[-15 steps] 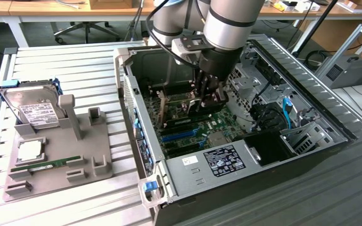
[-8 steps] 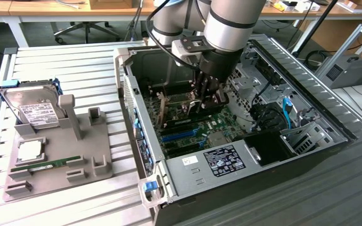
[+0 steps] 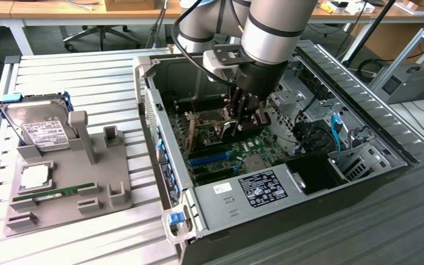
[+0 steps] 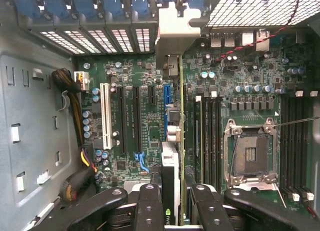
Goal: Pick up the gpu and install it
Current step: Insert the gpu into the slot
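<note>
The gripper [image 4: 176, 198], lowered into the computer case [image 3: 155, 118], is clamped on the gpu [image 4: 171, 163], holding it upright and edge-down above the motherboard [image 4: 130, 71], apparently so that its connector edge lines up with an expansion slot.

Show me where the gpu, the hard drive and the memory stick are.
gpu [image 4: 171, 166], wrist view, its edge.
hard drive [image 3: 42, 132], exterior view, its white label.
memory stick [image 3: 53, 192], exterior view, middle of its green board.

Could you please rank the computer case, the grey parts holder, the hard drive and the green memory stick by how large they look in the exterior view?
1. computer case
2. grey parts holder
3. hard drive
4. memory stick, roughly as long as the drive but far narrower
</note>
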`<state>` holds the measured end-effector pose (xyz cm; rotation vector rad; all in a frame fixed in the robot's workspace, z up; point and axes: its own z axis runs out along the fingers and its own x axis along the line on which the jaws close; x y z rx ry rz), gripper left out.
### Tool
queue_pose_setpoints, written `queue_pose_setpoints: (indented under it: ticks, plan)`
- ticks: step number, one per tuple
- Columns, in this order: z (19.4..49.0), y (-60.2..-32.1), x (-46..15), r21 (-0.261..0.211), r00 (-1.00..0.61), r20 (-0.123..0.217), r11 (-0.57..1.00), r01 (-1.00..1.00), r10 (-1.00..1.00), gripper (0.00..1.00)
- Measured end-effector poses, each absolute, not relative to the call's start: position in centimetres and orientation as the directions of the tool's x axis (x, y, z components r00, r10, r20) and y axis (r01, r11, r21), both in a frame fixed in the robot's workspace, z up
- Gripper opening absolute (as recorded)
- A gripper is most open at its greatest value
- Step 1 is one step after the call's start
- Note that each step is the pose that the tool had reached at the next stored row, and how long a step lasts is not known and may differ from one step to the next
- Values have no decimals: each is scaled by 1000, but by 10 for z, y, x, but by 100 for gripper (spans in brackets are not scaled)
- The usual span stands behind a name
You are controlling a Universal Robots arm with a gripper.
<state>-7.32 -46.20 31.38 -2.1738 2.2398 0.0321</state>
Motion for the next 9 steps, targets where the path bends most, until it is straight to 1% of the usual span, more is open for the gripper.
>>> queue_pose_setpoints:
  ticks: [9]
  plan:
    - [310,-462,-79,-1,-30,-29,30,-1000,-999,27]
